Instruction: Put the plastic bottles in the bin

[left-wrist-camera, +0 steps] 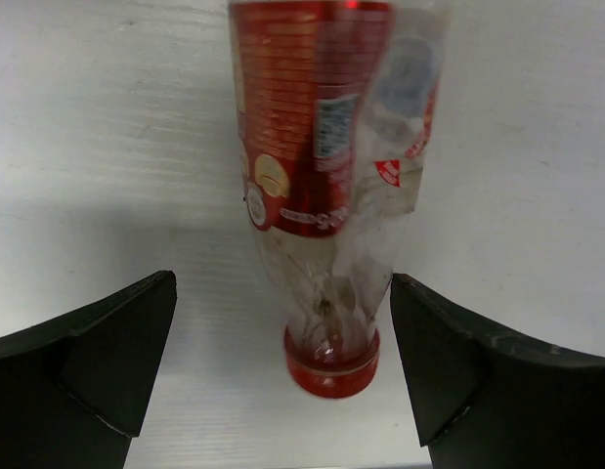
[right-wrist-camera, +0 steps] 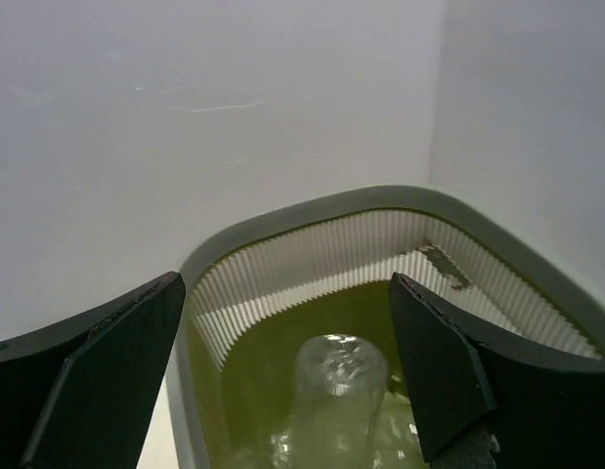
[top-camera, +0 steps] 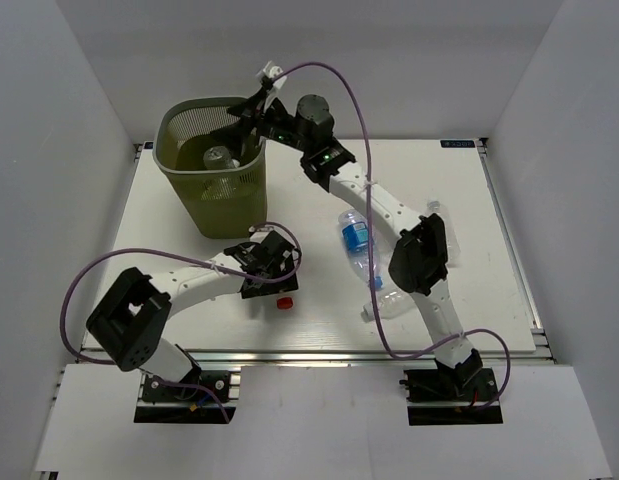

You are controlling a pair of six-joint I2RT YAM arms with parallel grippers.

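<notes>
Our left arm (top-camera: 189, 280), white links with black joints, folds low from its base: elbow out to the left, forearm reaching rightward and forward. At its end our black two-finger left hand (left-wrist-camera: 282, 366) points steeply down, jaws spread wide. Its dark wedge-shaped fingers (left-wrist-camera: 107, 362) stand well apart, and neither one presses on anything. Our right arm (top-camera: 381, 207), built alike, stretches far forward and leftward, bent at the elbow, its wrist held high. Our black two-finger right hand (right-wrist-camera: 282, 371) points about level and leftward, jaws equally wide, with nothing clamped between the fingertips.
</notes>
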